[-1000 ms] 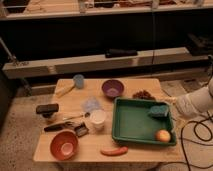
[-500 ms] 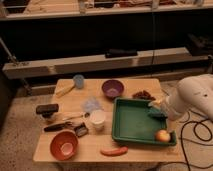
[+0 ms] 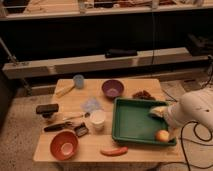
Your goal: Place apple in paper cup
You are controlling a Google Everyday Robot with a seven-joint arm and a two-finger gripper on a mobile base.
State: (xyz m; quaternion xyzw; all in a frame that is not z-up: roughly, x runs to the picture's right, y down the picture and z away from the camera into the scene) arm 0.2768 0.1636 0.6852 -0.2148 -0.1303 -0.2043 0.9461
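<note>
The apple (image 3: 162, 135), small and yellow-orange with a reddish blush, lies in the front right corner of the green tray (image 3: 131, 125). The paper cup (image 3: 97, 120), small, white and upright, stands on the wooden table just left of the tray. My white arm (image 3: 196, 110) reaches in from the right over the tray's right edge. The gripper (image 3: 158, 112) is above the tray's right part, just behind and above the apple and apart from it. The cup is about a tray's width to the left of the gripper.
On the table stand a light blue cup (image 3: 78, 81), a purple bowl (image 3: 112, 88), an orange bowl (image 3: 65, 145), a long orange-red sausage (image 3: 113, 151), a pale yellow wedge (image 3: 64, 91), a dark block (image 3: 47, 108), dark utensils (image 3: 65, 126) and brown bits (image 3: 143, 94). Shelving runs behind.
My arm has moved lower over the tray's right side near the apple. The apple and the cup have not moved.
</note>
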